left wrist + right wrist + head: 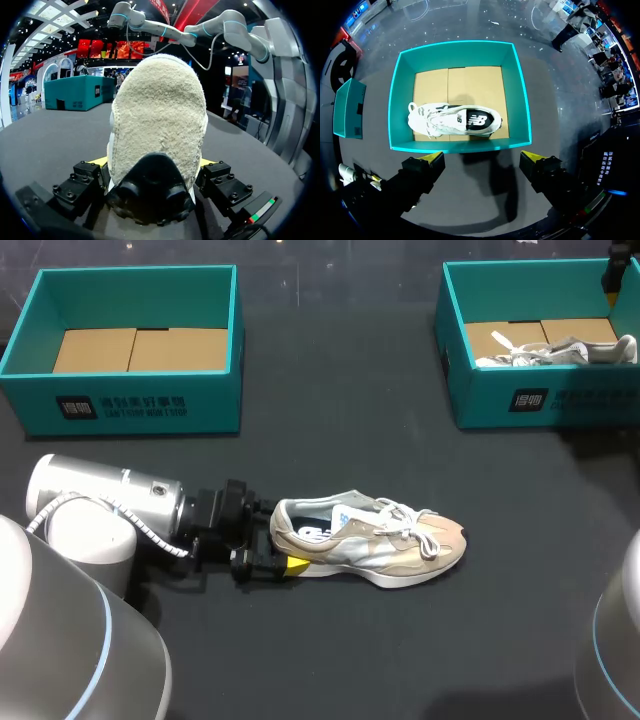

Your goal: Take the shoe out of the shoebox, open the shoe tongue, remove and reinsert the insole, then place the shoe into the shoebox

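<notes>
One beige shoe [375, 540] upright on its sole mid-table [400, 660], toe pointing right, heel clamped in left gripper [285, 537]. Beyond, left box [120, 405]; right box [520, 100] with white shoe [455, 120] upright on its sole, right gripper [484, 161] spread wide above, holding nothing.

Even overhead light falls on the dark matte table [330, 640]. The beige suede sneaker [380, 545] casts only a faint shadow beneath itself; a darker shadow lies just beside the teal cardboard shoebox [512, 100].
</notes>
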Robot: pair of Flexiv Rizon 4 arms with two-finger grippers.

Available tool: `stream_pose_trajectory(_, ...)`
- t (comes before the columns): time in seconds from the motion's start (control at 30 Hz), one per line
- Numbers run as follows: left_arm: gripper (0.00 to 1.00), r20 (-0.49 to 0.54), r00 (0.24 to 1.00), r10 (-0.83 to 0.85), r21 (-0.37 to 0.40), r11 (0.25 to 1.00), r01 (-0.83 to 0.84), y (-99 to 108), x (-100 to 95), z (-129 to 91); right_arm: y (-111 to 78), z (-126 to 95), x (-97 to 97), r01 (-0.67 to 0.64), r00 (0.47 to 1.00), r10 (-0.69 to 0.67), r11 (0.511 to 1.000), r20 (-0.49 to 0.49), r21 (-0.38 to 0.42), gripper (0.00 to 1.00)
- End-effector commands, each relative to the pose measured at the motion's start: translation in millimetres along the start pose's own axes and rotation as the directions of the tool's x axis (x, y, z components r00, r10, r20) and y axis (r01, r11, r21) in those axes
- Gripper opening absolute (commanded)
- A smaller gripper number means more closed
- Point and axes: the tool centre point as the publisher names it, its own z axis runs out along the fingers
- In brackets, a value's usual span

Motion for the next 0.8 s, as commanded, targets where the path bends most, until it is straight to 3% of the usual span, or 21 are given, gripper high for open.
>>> stream_pose_trajectory(0.03,0.00,0.000,1.000,0.000,0.000,1.000,0.000,5,-2.1,4,-0.8,-1,0.1,-0.001,1.000,0.001,1.000,0.001,-0.001,1.00)
stream_pose_trajectory(0.47,0.00,0.000,1.000,0.000,0.000,1.000,0.000,5,-2.1,4,-0.8,-1,0.1,-0.001,1.000,0.001,1.000,0.001,-0.001,1.00)
stream_pose_trajectory(0.6,0.00,0.000,1.000,0.000,0.000,1.000,0.000,5,-2.1,4,-14.4,-9,24.8,-0.017,0.999,0.015,0.999,0.037,0.038,1.00)
stream_pose_trajectory(0.8,0.00,0.000,1.000,0.000,0.000,1.000,0.000,5,-2.1,4,-47.0,-30,71.5,-0.069,0.997,0.068,0.997,0.044,0.024,1.00)
